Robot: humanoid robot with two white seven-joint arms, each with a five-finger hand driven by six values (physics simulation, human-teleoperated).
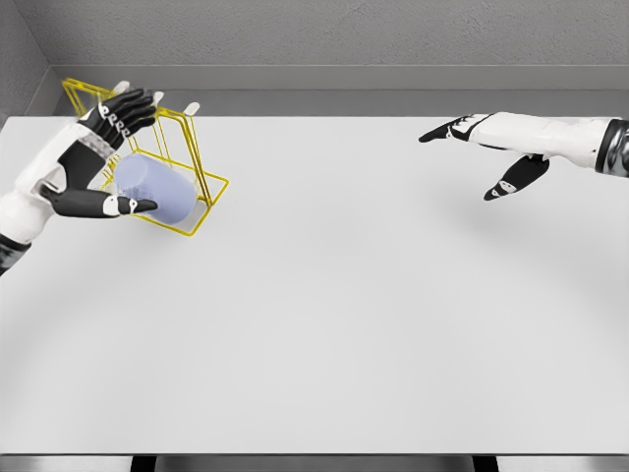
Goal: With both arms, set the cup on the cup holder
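A pale blue cup (159,190) lies tilted on its side in the yellow wire cup holder (203,169) at the table's far left. My left hand (139,149) is open around the cup's left end. Its black fingers (126,110) are spread above the cup and the thumb reaches under its near side. I cannot tell whether the fingers touch the cup. My right hand (456,165) hovers open over the far right of the table, fingers stretched toward the left, holding nothing and well away from the cup.
The white table (344,324) fills most of the view, with a grey wall behind it. The holder's white-tipped prongs (193,108) stick up just behind the left hand.
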